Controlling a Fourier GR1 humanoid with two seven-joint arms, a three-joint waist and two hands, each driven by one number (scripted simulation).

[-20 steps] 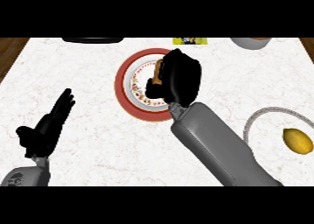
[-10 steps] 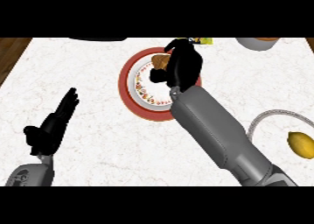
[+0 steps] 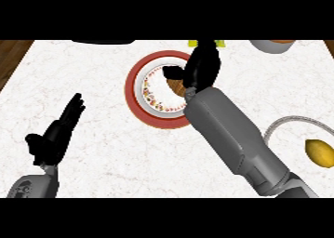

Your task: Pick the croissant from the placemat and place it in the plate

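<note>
White marble counter (image 3: 114, 153) with faint veining fills the head view; dark wood floor (image 3: 6, 60) shows along its left edge and at the upper right corner. Near the counter's middle top lies a round plate (image 3: 143, 104) with a red rim and a patterned white centre. Right hand (image 3: 200, 65), black, on a grey forearm (image 3: 231, 135) running up from the lower right, hovers over the plate's right side with fingers opened out over the brown croissant (image 3: 176, 85), which shows partly beneath the palm, let go on the plate. Left hand (image 3: 59, 128) rests at lower left, fingers straight and released, holding nothing. At the right edge, a pale placemat (image 3: 279, 126) carries a yellow lemon (image 3: 322, 152). A grey bowl (image 3: 269, 45) sits at the top right.
</note>
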